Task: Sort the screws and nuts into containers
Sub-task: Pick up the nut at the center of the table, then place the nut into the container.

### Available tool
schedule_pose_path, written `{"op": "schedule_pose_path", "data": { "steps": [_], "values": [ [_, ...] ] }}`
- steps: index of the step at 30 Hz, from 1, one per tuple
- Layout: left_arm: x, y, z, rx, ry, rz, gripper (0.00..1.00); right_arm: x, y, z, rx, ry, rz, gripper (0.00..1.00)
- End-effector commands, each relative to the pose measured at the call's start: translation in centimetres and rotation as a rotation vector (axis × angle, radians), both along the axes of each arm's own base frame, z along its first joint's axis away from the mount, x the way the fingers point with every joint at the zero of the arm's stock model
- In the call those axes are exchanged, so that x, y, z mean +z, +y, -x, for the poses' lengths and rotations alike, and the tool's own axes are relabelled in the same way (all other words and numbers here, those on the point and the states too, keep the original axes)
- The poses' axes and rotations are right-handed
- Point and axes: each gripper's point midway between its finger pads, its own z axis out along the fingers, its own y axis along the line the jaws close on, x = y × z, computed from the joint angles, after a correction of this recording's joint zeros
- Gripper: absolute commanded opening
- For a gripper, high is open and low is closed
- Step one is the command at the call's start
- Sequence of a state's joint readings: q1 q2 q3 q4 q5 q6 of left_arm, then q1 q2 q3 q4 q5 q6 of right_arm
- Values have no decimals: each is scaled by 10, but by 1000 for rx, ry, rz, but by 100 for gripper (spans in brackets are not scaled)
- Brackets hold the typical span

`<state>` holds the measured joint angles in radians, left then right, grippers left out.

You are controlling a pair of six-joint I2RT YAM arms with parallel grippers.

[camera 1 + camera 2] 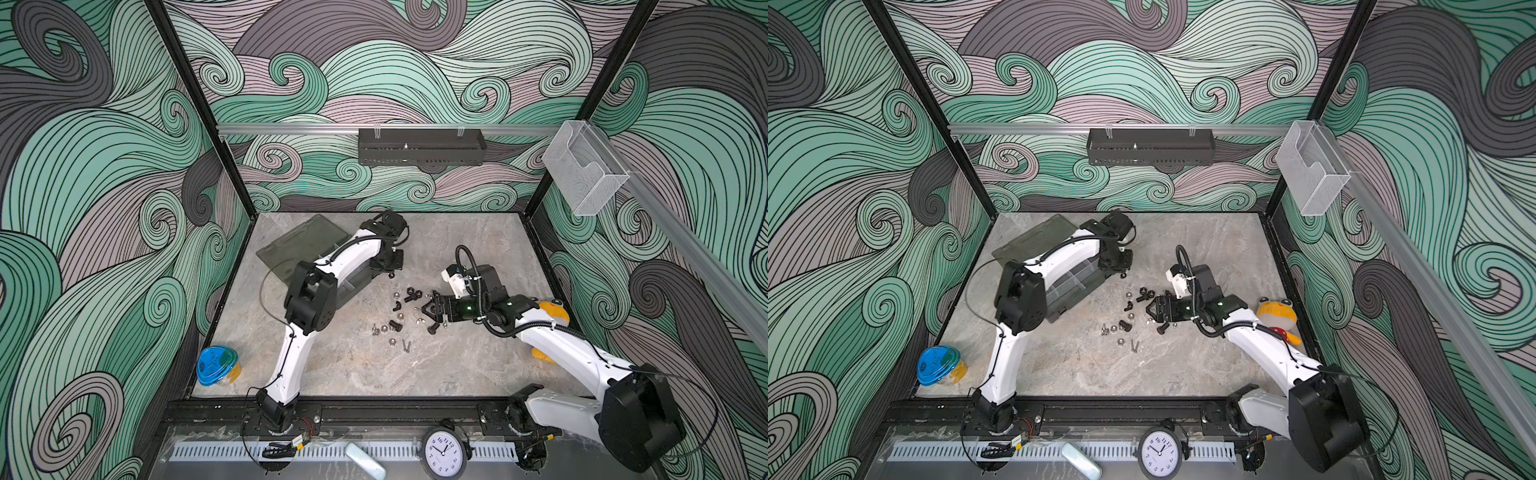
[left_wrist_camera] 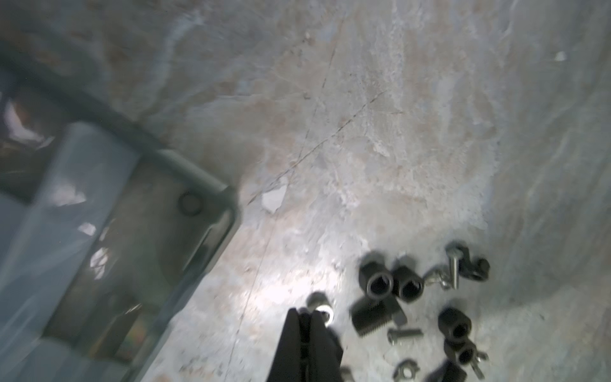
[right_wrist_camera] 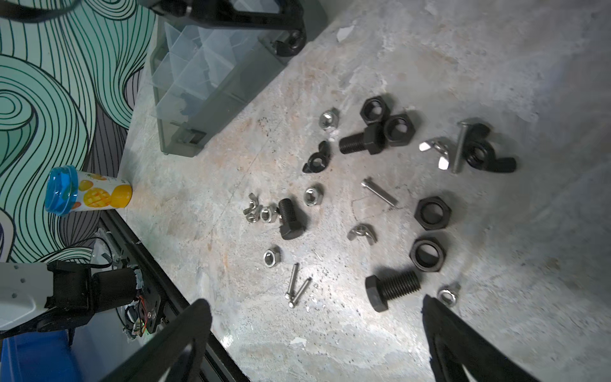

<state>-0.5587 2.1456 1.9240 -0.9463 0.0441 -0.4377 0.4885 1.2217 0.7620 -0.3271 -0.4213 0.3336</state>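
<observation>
Logged right gripper [image 3: 314, 302] splayed, empty, just short of black bolt [image 3: 393, 287] at lower centre; long axis left-right, along its opening. Noted left gripper [image 2: 307, 322] clenched, farther off.

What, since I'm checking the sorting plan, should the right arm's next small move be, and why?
Probably lower the right gripper onto the black bolt and close. Its jaws stand wide open well above the table, and that bolt lies nearest it, not yet sorted.
</observation>
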Motion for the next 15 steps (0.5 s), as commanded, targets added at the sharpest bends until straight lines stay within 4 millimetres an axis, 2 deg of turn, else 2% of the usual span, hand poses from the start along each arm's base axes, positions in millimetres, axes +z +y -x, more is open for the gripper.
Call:
{"op": "schedule_pose_path", "data": {
  "steps": [1,5,8,11,15],
  "values": [
    [49,53,0,69,-101,21,0,20,29,-6,60,-74,-7,99],
    [56,130,21,187,-92,-23,0,40,71,-3,143,-123,-51,99],
    [48,189,39,298,-68,-73,0,56,102,0,200,-156,-92,99],
    [33,226,48,389,-42,-87,0,56,127,6,254,-151,-96,99],
    [13,246,49,440,9,-116,0,54,144,15,287,-140,-104,99]
  ]
}}
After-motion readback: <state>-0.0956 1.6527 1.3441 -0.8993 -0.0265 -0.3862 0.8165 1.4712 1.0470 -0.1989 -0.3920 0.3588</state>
